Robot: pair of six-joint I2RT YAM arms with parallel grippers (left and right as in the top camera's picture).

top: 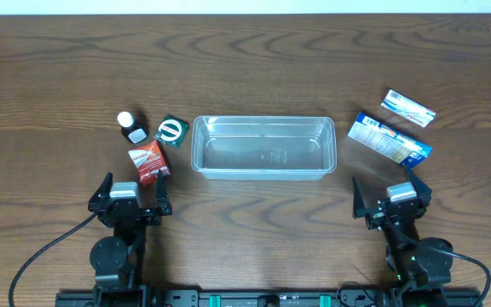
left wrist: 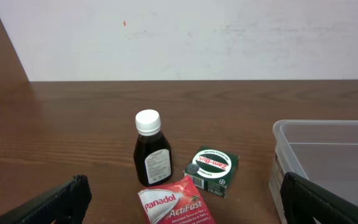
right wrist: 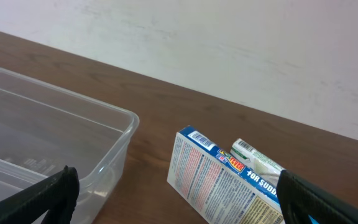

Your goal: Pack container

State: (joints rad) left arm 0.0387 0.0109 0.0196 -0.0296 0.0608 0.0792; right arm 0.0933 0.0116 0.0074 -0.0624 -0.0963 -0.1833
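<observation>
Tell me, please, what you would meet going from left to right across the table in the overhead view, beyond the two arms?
white-capped dark bottle → green box → container → blue box

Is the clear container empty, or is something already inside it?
Empty. The container has a bare, clear bottom; the bottle, green box and red packet are outside, beside it.
</observation>
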